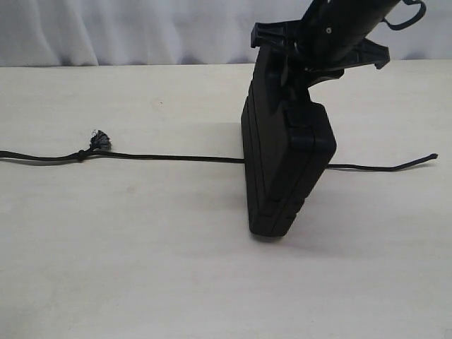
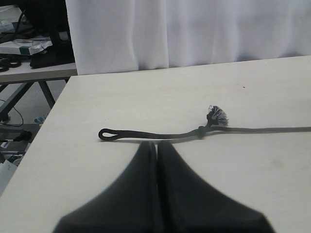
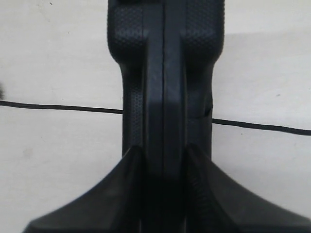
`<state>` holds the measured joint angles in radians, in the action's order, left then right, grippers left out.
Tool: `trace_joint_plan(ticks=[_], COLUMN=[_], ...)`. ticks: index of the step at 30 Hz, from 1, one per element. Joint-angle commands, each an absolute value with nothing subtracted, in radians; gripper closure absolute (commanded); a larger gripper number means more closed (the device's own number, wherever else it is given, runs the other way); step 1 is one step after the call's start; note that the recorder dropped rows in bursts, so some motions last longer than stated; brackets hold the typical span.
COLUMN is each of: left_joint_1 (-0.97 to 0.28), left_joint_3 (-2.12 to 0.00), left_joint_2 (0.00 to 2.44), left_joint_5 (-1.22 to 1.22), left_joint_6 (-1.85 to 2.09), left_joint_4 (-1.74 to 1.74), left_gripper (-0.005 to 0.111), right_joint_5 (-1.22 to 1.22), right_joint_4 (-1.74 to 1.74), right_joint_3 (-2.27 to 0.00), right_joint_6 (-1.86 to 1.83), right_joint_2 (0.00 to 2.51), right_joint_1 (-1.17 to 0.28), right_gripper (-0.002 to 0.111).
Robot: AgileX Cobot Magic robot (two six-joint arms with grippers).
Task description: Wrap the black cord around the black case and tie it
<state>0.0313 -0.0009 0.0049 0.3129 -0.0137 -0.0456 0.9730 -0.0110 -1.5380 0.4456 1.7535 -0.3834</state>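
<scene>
In the middle of the outside view, the black case (image 1: 286,166) stands up on its thin edge on the table (image 1: 141,268). The right gripper (image 1: 293,56) comes in from the upper right and pinches the top of it. The black cord (image 1: 169,157) lies flat in a line from the left edge to the right side, and it goes out of sight behind the case. You cannot tell if the case sits on it. If it does, a pull on the cord may tip the case over.

In the left wrist view, the left gripper (image 2: 156,150) sits at the bottom middle with its jaws pressed together and nothing in them. The cord's loop (image 2: 109,134), knot (image 2: 200,131) and fluffy tuft (image 2: 217,115) lie just past it. Shut jaws cannot pick up the cord. They may only push it away.

In the right wrist view, the two fingers (image 3: 97,208) squeeze the case from both sides. They hold only a small part. If you swing fast, the tall case may twist or slip out.
</scene>
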Motion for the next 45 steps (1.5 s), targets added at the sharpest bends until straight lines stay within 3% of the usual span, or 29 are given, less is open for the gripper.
trace_joint_plan(ticks=[1, 41, 45], left_joint_1=[0.021, 0.021, 0.021], left_joint_3=[0.000, 0.000, 0.000], left_joint_2=[0.000, 0.000, 0.000], left_joint_5=[0.304, 0.304, 0.246], left_joint_6=[-0.013, -0.013, 0.050], left_joint_4=[-0.042, -0.044, -0.169], left_gripper=[0.107, 0.107, 0.107], right_joint_5=[0.947, 0.951, 0.949], right_joint_4=[-0.056, -0.097, -0.097], right_joint_3=[-1.539, -1.539, -1.539], right_joint_6=[0.431, 0.430, 0.430], right_joint_2=[1.763, 1.763, 1.763], right_joint_1=[-0.376, -0.376, -0.376], right_gripper=[0.104, 0.104, 0.104])
